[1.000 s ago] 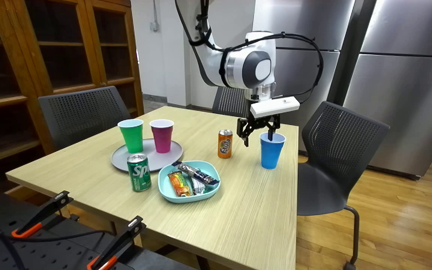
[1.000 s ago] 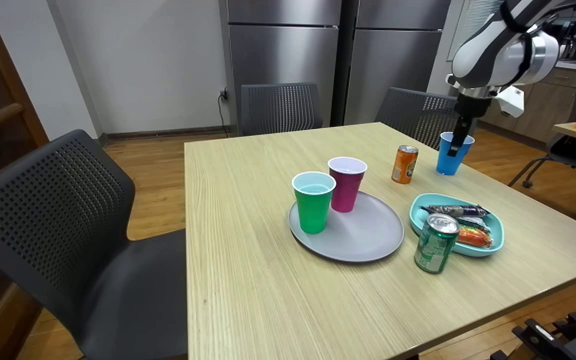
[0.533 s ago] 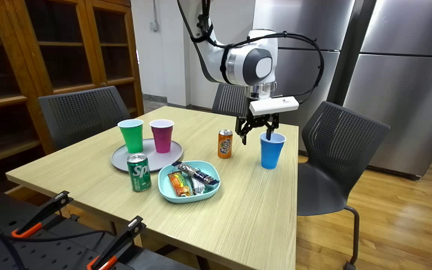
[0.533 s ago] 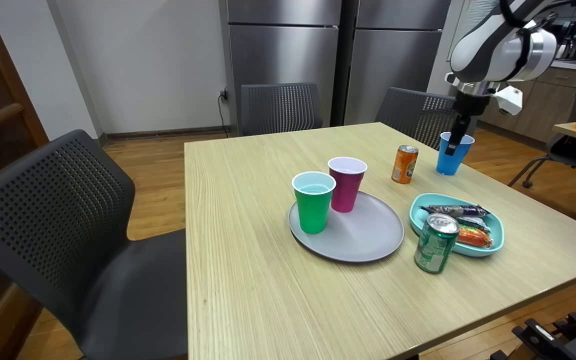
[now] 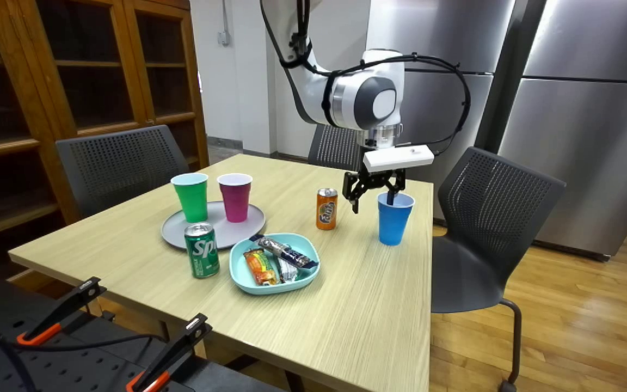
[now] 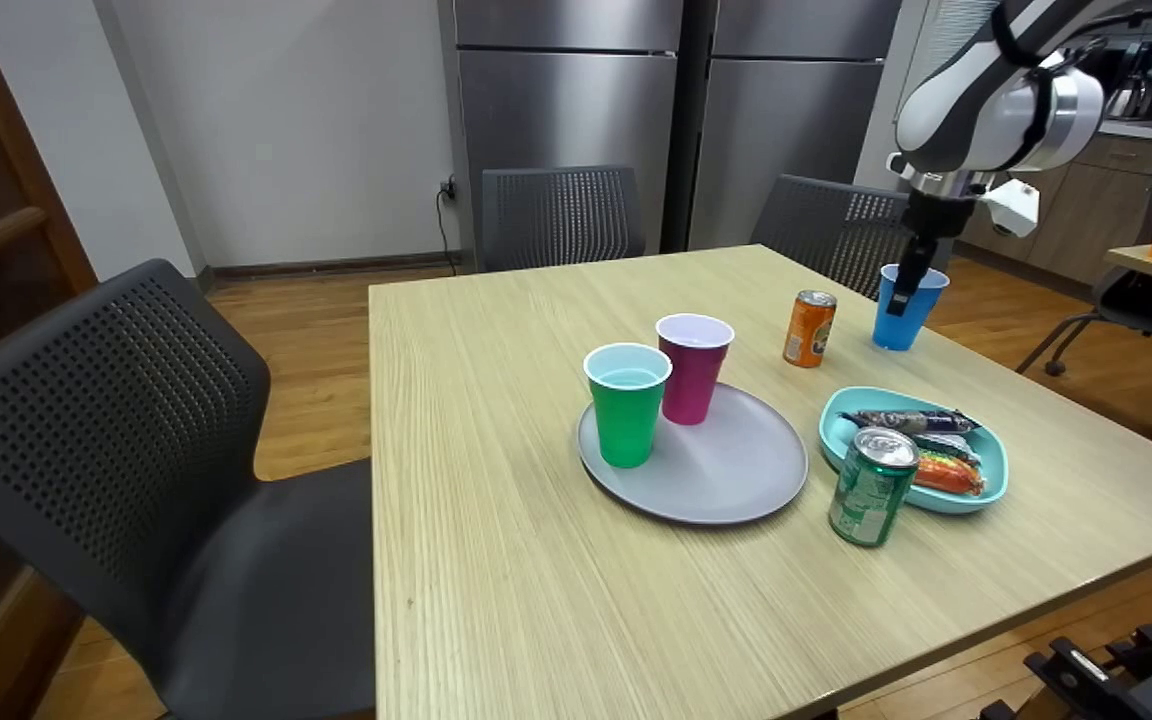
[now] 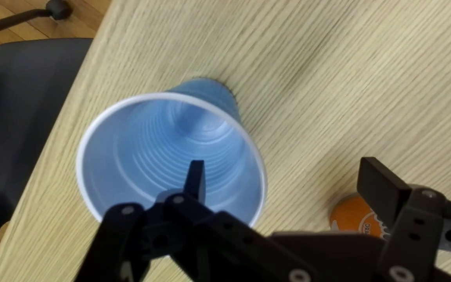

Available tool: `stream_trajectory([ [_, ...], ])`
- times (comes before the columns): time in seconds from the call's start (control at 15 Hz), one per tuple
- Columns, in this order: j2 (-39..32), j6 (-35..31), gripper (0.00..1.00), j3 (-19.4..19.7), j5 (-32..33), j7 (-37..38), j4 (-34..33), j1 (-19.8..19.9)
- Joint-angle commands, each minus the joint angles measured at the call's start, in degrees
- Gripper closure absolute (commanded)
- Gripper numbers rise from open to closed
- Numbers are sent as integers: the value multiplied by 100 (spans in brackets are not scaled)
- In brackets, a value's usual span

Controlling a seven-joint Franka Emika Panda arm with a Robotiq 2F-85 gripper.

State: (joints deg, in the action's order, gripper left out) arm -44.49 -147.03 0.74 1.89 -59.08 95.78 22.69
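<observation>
Arm hangs in from the top of an exterior view, forearm slanting down, wrist bent so the fingers point down at the desk, slightly tilted. Fingers spread wide, gripping nothing. One tip is over or inside the mouth of the blue cup; depth vs. rim can't be told. Other finger is outside the cup, on the side of the orange can. Wrist view: cup rim runs between the tips. Cup is upright on the desk near its edge, beside a chair. Green cup and magenta cup stand on the gray plate, well apart from the fingers. Sprite can and turquoise bowl of wrapped snacks sit just beside each other.
</observation>
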Motion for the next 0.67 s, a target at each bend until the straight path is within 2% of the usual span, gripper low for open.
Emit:
stream_trajectory([
  [0.0,-93,213,1,-106,-72,-67,-242,101],
  [0.07,-105,212,26,-109,-72,-71,-252,104],
  [0.2,-123,207,29,-101,-63,-60,-264,97],
  [0.6,-83,173,77,-93,-55,-54,-231,95],
])
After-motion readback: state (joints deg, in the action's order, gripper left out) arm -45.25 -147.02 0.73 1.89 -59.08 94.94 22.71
